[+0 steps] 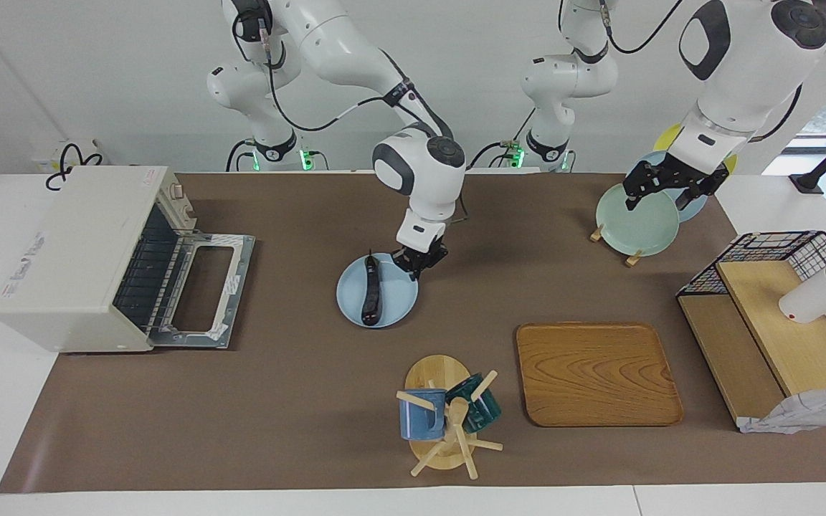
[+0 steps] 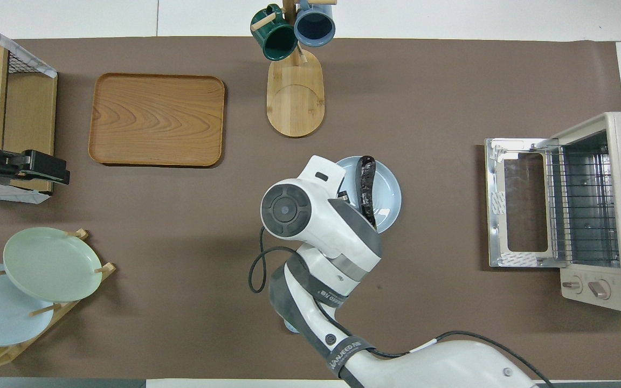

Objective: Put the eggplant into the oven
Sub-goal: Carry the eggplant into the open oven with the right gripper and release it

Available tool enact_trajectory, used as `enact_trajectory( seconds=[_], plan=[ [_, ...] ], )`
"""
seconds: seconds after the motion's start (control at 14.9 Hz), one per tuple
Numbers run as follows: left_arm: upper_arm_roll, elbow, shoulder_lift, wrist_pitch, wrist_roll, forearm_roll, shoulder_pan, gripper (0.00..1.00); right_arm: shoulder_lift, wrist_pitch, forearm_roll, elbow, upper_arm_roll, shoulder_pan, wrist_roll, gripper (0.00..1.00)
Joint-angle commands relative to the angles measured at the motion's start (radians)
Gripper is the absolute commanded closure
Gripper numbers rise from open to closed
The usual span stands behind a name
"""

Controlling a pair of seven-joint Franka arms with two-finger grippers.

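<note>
The dark purple eggplant (image 1: 370, 290) lies lengthwise on a light blue plate (image 1: 395, 299) in the middle of the table; both also show in the overhead view, the eggplant (image 2: 366, 180) on the plate (image 2: 390, 189). My right gripper (image 1: 417, 266) is shut on the plate's rim, on the edge away from the oven. The cream oven (image 1: 76, 251) stands at the right arm's end of the table, its door (image 1: 205, 290) dropped open and its wire rack bare (image 2: 582, 205). My left gripper (image 1: 664, 190) hangs in the air near the plate rack.
A wooden mug tree (image 1: 445, 423) with a blue and a green mug and a wooden tray (image 1: 596, 373) lie farther from the robots than the plate. A rack of plates (image 1: 635, 218) and a wire-and-wood shelf (image 1: 771, 322) stand at the left arm's end.
</note>
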State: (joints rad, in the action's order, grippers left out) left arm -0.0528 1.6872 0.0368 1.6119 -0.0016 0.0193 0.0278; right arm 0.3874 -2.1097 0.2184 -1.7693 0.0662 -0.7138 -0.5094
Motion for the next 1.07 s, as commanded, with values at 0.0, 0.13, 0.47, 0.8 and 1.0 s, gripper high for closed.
enact_trajectory(
  seconds=[0.0,0.13,0.47,0.8,1.0],
  plan=[
    [0.002,-0.052,-0.011,-0.036,0.008,0.002,0.001,0.00,-0.148,0.066,0.026,-0.074,-0.011,0.149,0.011,1.00],
    [0.002,-0.052,-0.011,-0.040,0.008,0.001,0.001,0.00,-0.240,0.076,0.022,-0.162,-0.012,0.255,0.052,1.00],
    [0.002,-0.047,-0.009,-0.041,0.005,0.002,0.003,0.00,-0.361,0.184,0.022,-0.271,-0.011,0.476,0.230,1.00],
    [0.001,-0.040,-0.006,-0.038,0.000,0.010,0.001,0.00,-0.380,0.166,0.022,-0.328,-0.011,0.664,0.466,1.00],
    [0.002,-0.035,-0.005,-0.038,0.000,0.036,-0.008,0.00,-0.400,0.084,0.021,-0.406,-0.011,0.706,0.485,1.00]
  ],
)
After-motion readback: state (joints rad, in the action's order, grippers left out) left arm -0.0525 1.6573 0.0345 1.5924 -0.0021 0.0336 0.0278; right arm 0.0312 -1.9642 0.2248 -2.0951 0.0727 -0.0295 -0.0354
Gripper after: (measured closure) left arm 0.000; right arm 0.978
